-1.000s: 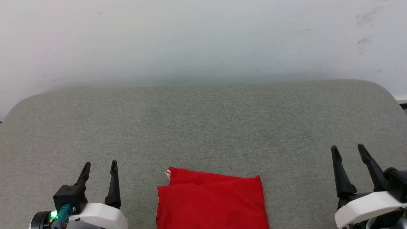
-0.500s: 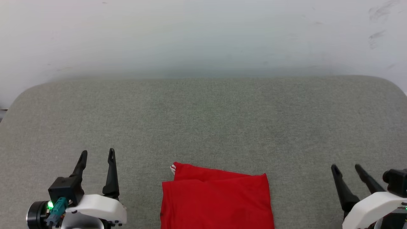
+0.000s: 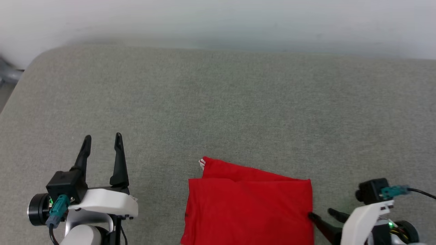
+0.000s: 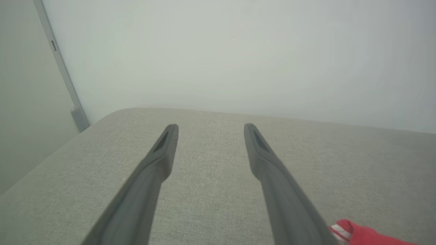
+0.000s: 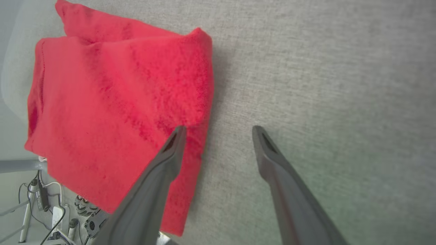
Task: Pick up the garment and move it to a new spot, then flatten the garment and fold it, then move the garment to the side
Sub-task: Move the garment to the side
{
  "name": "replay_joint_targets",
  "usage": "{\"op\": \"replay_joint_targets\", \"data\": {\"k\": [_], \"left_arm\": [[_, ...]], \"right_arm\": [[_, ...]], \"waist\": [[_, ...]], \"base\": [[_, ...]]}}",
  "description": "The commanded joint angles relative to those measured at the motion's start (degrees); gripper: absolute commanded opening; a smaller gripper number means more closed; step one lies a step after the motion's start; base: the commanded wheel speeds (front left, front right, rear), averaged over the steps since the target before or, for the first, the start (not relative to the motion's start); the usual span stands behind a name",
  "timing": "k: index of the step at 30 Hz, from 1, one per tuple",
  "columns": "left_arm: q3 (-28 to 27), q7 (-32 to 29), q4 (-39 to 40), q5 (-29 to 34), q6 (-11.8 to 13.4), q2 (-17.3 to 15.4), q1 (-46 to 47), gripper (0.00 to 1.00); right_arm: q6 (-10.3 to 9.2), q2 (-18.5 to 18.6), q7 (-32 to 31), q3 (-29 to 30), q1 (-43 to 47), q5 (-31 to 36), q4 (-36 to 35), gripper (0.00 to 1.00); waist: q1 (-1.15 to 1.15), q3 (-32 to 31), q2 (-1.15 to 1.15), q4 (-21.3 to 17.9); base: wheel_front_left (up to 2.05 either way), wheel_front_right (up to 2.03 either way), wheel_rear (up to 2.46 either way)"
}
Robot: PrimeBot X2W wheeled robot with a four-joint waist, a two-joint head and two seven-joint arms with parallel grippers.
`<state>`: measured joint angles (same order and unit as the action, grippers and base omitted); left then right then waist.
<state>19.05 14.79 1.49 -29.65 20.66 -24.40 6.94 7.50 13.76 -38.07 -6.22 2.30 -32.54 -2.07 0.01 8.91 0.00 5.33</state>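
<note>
Red T-shirt point(image 3: 248, 207) lay folded into a rough rectangle at bottom centre of the head view, on the grey fabric-covered table point(image 3: 218, 102), its lower part cut off by the frame edge. My right gripper point(image 3: 320, 213) sat low at the lower right, fingers spread wide and empty, pointing left at the shirt's right edge. Whether a tip touched the cloth, I couldn't tell. My read: it was set there to take that edge for the last step, moving the shirt to the side, since the folding looked done. My left gripper point(image 3: 103, 136) was at the lower left, also wide open and empty, fingers pointing up the frame, well apart from the shirt. Parked out of the way, I'd judge. A white striped sleeve end point(image 3: 201, 164) poked out at the shirt's upper left corner, so the fold wasn't fully neat. The right wrist view added what the head view lacked: one finger was over red cloth and the other over bare table, so the jaws straddled the shirt's edge. It also showed the shirt reaching the table's rim at lower left, with cables point(image 5: 41, 197) on the floor beyond. The left wrist view added the pale wall point(image 4: 218, 51) behind the table, and caught the sleeve end in its lower right corner.
</note>
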Motion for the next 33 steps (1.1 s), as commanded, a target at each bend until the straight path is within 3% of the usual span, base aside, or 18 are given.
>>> {"op": "replay_joint_targets", "data": {"k": [1, 11, 12, 14, 15, 25, 33], "left_arm": [[-0.3, 0.2, -0.1, 0.4, -0.4, 0.4, 0.9, 1.0], [-1.0, 0.5, -0.9, 2.2, -1.9, 2.4, 2.9, 1.0], [-1.3, 0.5, -1.1, 2.4, -2.1, 2.6, 3.0, 1.0], [-1.9, 0.5, -1.4, 2.9, -2.6, 3.0, 2.8, 1.0], [-2.1, 0.5, -1.5, 3.0, -2.8, 3.2, 2.7, 1.0], [-3.6, 0.4, -2.6, 4.8, -3.8, 4.2, -0.1, 1.0], [-4.1, 0.3, -1.2, 5.0, -3.5, 2.9, -2.4, 1.0]], "right_arm": [[-0.03, 0.2, 0.3, -0.9, -1.1, -0.3, 0.5, 1.0], [-0.07, 0.5, -2.4, -10.4, -5.4, -5.3, 11.8, 1.0], [-0.07, 0.4, -2.7, -10.8, -5.5, -5.7, 12.8, 0.62], [-0.08, 0.4, -2.9, -11.8, -5.9, -6.4, 14.1, 0.04], [-0.07, 0.3, -2.8, -12.2, -6.0, -6.9, 14.4, 0.0], [-0.07, 3.4, 1.7, -12.7, -10.8, -7.3, 11.9, 0.0], [-0.06, 6.6, 1.2, -9.3, -11.0, -4.8, 9.3, 0.0]], "waist": [[-0.01, 1.5, 0.0, 1.0], [-0.01, 4.5, 0.0, 1.7], [-0.01, 4.6, 0.0, 1.7], [-0.01, 4.7, 0.0, 1.6], [-0.01, 4.7, 0.0, 1.5], [-0.01, 0.7, 0.0, -2.3], [-0.01, -1.0, 0.0, -10.8]], "base": [[0.0, 0.0, 0.0], [0.0, 0.0, 0.0], [0.0, 0.0, 0.0], [0.0, 0.0, 0.0], [0.0, 0.0, 0.0], [0.0, 0.0, 0.0], [0.0, 0.0, 0.0]]}}
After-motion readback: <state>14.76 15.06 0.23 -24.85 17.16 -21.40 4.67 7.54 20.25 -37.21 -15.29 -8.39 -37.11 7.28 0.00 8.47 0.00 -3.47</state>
